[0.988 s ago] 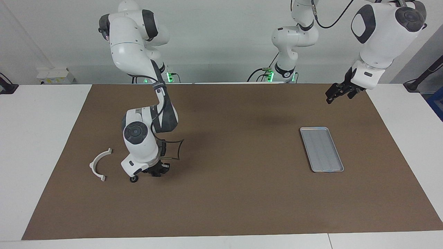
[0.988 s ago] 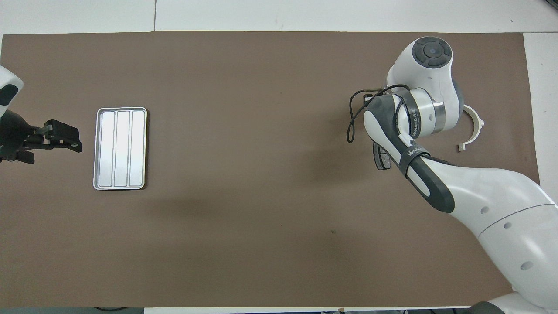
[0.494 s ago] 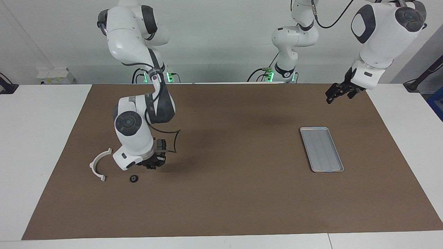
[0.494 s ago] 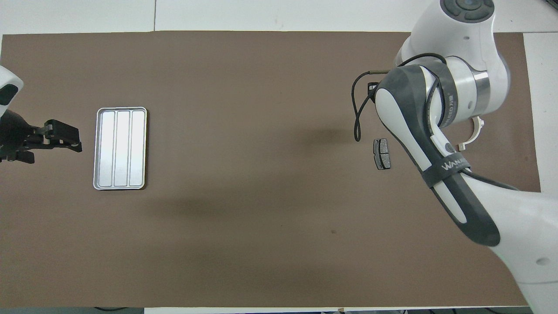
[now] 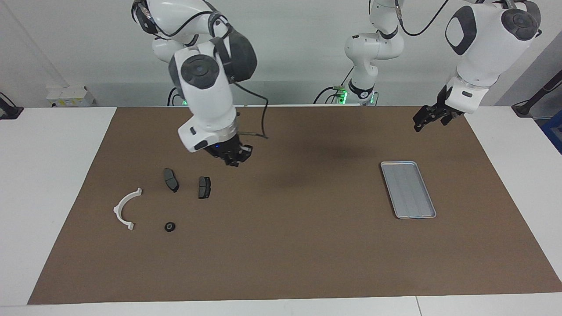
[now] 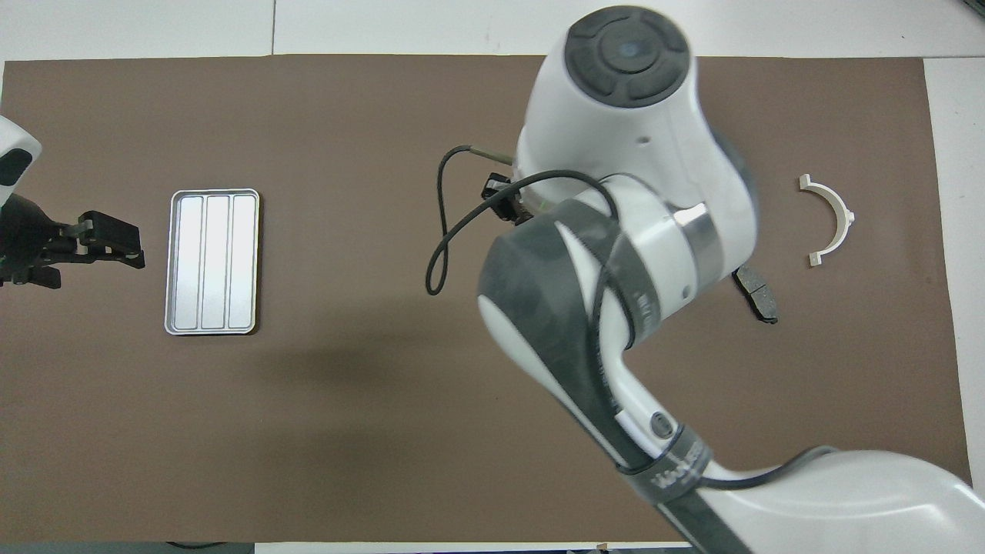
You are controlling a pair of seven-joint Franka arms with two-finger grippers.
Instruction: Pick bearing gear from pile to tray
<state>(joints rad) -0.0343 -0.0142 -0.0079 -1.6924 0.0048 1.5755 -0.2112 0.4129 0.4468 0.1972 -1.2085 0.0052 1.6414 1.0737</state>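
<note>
A brown mat covers most of the white table in front of me, leaving bare white strips at both ends and along the edge farthest from me. A seam crosses that farthest strip. At my right arm's end, by the pale wall, sits a small white box, with a black fitting near it at the table's edge.

Right hand now raised off the pile, toward mid-table, fingertips slightly apart.
</note>
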